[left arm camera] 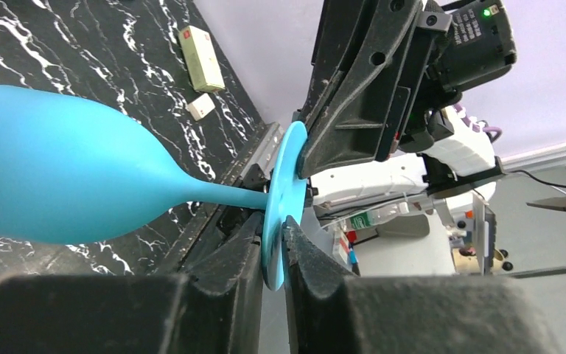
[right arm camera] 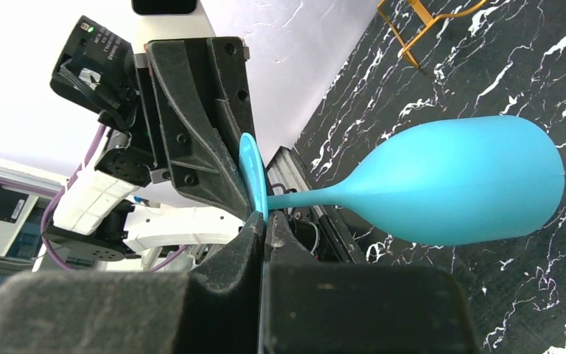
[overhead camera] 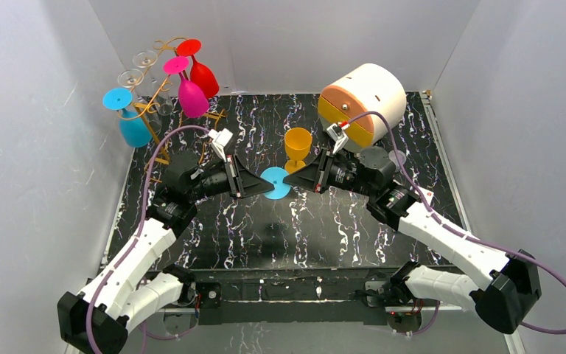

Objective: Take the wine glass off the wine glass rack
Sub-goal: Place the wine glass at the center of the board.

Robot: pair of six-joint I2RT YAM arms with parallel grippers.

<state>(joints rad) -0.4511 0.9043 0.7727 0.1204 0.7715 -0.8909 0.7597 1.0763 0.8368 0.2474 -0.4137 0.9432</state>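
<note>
Opaque sky-blue wine glass (left arm camera: 66, 177) hangs upside down over the black marbled table (overhead camera: 265, 232), off the gold wire rack (overhead camera: 149, 108); left claw (left arm camera: 273, 254) and right claw (right arm camera: 263, 221) both pinch its thin foot. Uneven pulling could twist it loose.

No text can be read. A white-print label (left arm camera: 479, 26) sits on the right gripper (left arm camera: 300, 151) housing and a second label (right arm camera: 103, 48) on the left gripper (right arm camera: 254, 195) housing. Both are too small to read.
</note>
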